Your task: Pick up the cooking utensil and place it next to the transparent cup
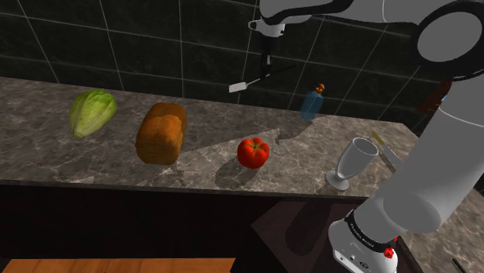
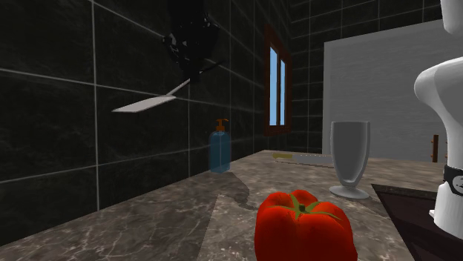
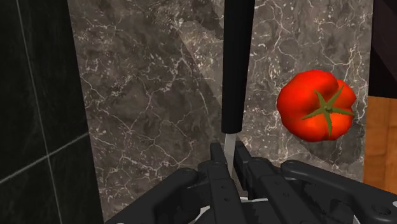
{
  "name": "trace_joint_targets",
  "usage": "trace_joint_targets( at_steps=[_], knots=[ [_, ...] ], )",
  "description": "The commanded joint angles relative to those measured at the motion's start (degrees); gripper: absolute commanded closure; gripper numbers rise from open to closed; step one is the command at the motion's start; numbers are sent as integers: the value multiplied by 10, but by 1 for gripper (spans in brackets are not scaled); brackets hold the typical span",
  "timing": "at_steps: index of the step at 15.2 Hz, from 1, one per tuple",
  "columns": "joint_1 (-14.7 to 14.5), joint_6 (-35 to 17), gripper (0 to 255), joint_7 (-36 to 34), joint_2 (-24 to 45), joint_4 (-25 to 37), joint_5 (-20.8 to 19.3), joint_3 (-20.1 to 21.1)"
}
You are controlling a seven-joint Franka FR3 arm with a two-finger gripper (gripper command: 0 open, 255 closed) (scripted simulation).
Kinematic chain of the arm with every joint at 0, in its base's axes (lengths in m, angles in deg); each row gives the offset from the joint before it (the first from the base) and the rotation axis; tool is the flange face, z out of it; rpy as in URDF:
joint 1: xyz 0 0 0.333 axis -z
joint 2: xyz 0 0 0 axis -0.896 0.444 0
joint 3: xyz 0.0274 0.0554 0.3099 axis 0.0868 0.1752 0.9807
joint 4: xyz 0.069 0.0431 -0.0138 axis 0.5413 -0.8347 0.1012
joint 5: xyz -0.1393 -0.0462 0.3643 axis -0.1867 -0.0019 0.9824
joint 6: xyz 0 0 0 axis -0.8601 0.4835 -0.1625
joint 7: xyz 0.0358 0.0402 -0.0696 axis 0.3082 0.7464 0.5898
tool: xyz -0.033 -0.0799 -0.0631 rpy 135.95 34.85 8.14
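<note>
My gripper (image 1: pixel 267 62) is shut on a spatula (image 1: pixel 239 86) and holds it high above the marble counter, close to the dark tiled wall. The spatula has a flat pale blade and a black handle. In the second exterior view the blade (image 2: pixel 141 105) sticks out from under the gripper (image 2: pixel 194 73) towards that view's left. In the wrist view the black handle (image 3: pixel 233 70) runs away from the gripper (image 3: pixel 229 153), whose fingers clasp its silver neck. The transparent cup (image 1: pixel 357 159) (image 2: pixel 349 159), a footed glass, stands upright on the counter near the stand, well apart from the gripper.
A red tomato (image 1: pixel 253 152) (image 3: pixel 316 105) lies on the counter (image 1: pixel 202 167) below the gripper. A bread loaf (image 1: pixel 161 132) and a lettuce (image 1: pixel 92 112) sit further to the shoulder view's left. A blue soap bottle (image 1: pixel 312 101) stands by the wall. A knife (image 2: pixel 300 157) lies behind the cup.
</note>
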State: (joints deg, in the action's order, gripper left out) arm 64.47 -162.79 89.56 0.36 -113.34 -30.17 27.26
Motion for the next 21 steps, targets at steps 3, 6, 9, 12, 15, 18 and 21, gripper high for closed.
trace_joint_targets(
  at_steps=[3,6,9,12,15,18,21],
  knots=[
    [14,-26,255,24,-77,-102,-6,-12],
    [26,-40,255,45,-130,-168,-12,-23],
    [39,-50,255,67,-181,-226,-20,-37],
    [53,-55,255,91,-229,-277,-31,-52],
    [69,-57,255,116,-275,-323,-44,-69],
    [86,-56,255,143,-319,-363,-60,-87],
    [104,-53,255,171,-361,-397,-78,-107]
  ],
)
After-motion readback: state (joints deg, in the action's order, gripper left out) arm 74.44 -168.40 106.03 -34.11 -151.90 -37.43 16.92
